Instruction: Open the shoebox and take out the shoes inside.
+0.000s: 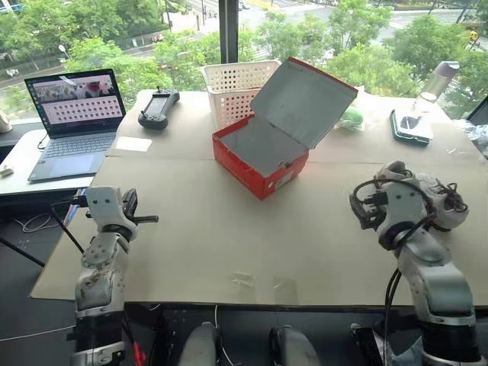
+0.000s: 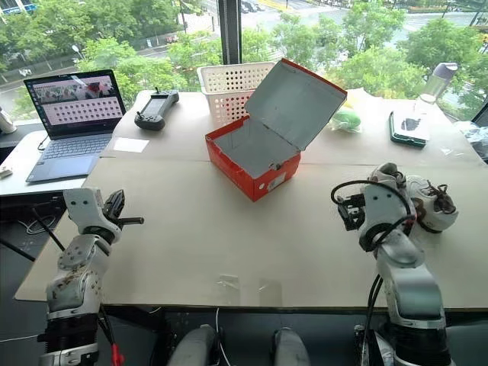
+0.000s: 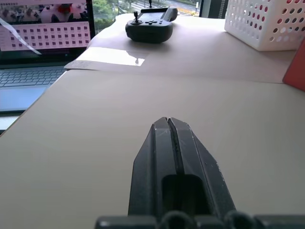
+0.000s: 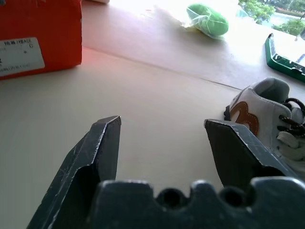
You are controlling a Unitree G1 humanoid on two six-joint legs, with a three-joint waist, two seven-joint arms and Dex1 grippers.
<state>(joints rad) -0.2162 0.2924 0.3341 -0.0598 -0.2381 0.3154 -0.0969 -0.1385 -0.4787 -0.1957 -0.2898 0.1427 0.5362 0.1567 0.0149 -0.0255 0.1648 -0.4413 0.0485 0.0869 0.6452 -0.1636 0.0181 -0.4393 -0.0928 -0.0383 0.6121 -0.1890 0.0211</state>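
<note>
Red rectangular cardboard shoebox (image 2: 252,162) sits mid-table on the beige tabletop (image 2: 229,236), hinged lid raised, its grey-white inside bare as far as can be seen. Behind it stands a white perforated plastic basket (image 2: 225,88), contents hidden. A small whitish-grey shoe with dark laces (image 2: 431,202) lies on the table by the right gripper (image 4: 162,125), partly hidden by that arm. Right jaws stand apart, holding nothing. Left gripper (image 3: 167,120) has its jaws pressed together, empty.
</note>
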